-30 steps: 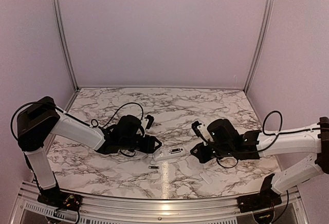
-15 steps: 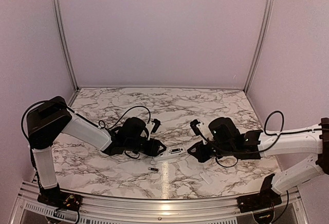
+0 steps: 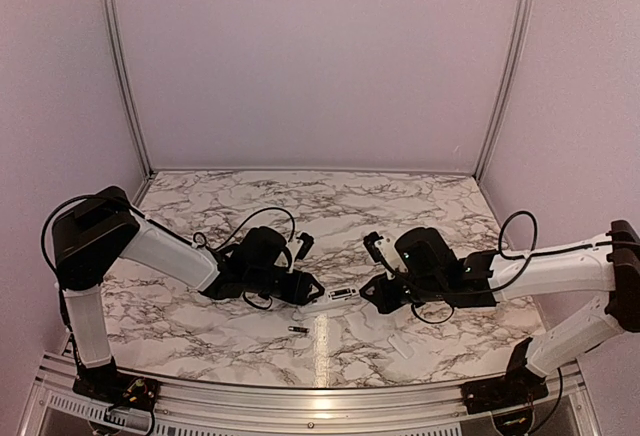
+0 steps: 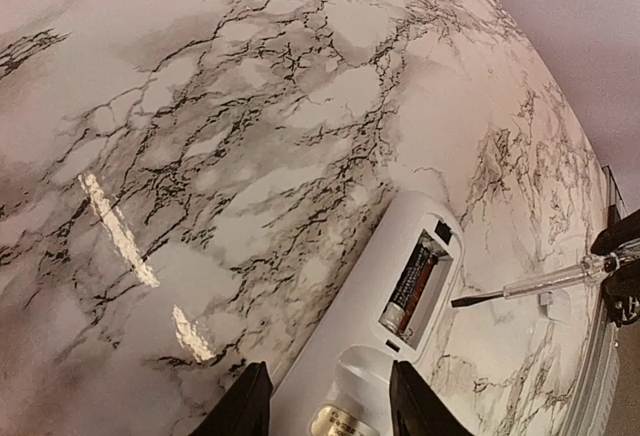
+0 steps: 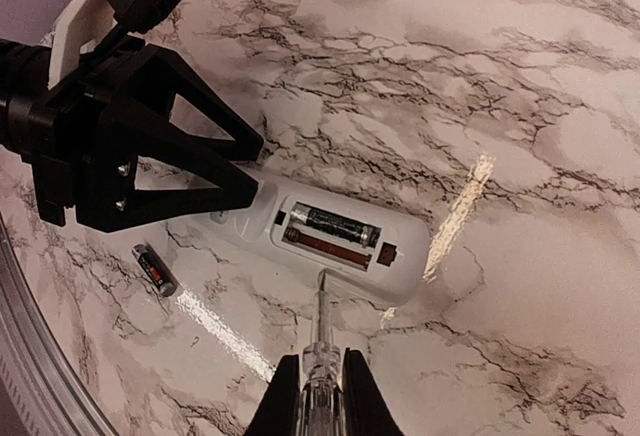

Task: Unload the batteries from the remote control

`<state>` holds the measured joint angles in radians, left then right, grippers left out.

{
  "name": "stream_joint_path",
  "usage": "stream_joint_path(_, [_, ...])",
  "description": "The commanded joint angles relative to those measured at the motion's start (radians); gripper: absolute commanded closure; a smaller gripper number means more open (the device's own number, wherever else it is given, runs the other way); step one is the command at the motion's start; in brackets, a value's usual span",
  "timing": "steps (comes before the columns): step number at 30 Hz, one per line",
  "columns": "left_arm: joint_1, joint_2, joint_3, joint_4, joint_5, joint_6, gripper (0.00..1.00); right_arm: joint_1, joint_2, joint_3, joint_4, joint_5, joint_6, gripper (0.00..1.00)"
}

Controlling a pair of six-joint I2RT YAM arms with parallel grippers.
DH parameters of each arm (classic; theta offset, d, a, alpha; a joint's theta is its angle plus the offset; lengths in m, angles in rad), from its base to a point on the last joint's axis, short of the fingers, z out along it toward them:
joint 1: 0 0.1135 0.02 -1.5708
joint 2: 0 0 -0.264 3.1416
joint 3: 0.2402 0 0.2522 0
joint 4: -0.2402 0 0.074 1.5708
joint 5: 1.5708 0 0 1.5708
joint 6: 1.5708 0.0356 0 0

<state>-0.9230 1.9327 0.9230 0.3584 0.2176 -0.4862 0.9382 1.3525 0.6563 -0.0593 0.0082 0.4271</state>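
Remote control (image 5: 365,274): lies flat on the marble table (image 5: 520,76), near its middle and between the two arms, with the open battery bay facing up.
Seated battery (image 5: 335,223): a dark cell lying lengthwise in the far slot of the bay.
Empty slot (image 5: 325,244): the near slot, just beside the seated battery, shows only a reddish-brown floor.
Loose battery (image 5: 155,268): lies on its side on the table, near the front edge and close to the remote control but apart from it, touching neither arm.
Left gripper (image 5: 260,168): jaws partly apart and set on either side of the remote control's left end. In the left wrist view the white body fills the gap between the fingers (image 4: 250,401), so they appear to pinch it.
Right gripper (image 5: 320,401): closed tight on the clear handle of a screwdriver (image 5: 320,346), which points away from the wrist toward the remote control.
Screwdriver tip: at the remote control's near edge, just beside the open bay; I cannot tell whether it touches the casing.
Small white piece (image 3: 400,345): lies on the table in front of the right arm, well apart from the remote control and too small to make out.
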Motion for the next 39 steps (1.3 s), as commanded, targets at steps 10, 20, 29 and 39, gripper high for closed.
stream_joint_path(10, [-0.006,0.03,0.037,-0.043,0.047,-0.033,0.57,-0.019,0.028,0.046,0.002,0.054,0.025,1.0])
stream_joint_path(20, [-0.037,0.046,0.058,-0.041,0.094,-0.047,0.57,-0.031,0.044,0.052,0.01,0.052,0.022,1.0])
stream_joint_path(29, [-0.052,0.021,0.048,-0.031,0.11,-0.057,0.57,-0.034,0.056,0.052,0.05,0.004,-0.005,1.0])
stream_joint_path(39, [-0.056,0.031,0.042,0.024,0.172,-0.068,0.58,-0.033,0.073,0.063,0.05,-0.039,-0.015,1.0])
